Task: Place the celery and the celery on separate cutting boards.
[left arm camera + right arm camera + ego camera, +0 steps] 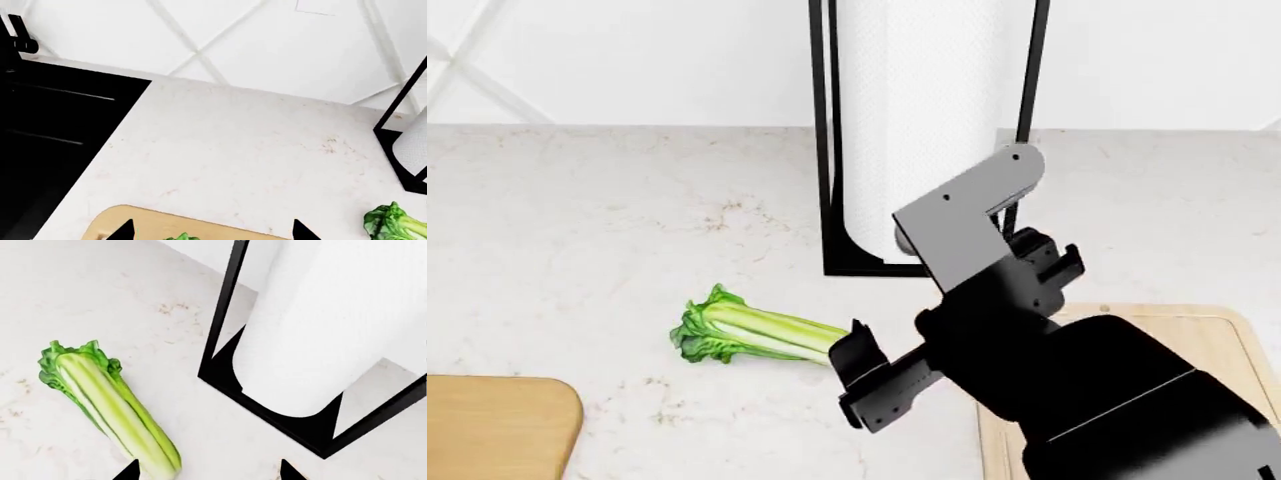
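Pale green stalks of the longer celery [120,415] lay on the speckled tabletop [601,200], its cut end just beside one of the right gripper [208,471]'s fingers [127,471], which stood apart and held nothing. Beyond them rose the black-framed paper towel holder [313,340]. At the left gripper [212,232], fingers [303,231] were likewise apart over the tan cutting board [133,220], a scrap of celery leaves [183,236] between them. Farther off lay the black sink [53,135]. The paler cutting board [1214,325] sat under the right arm.
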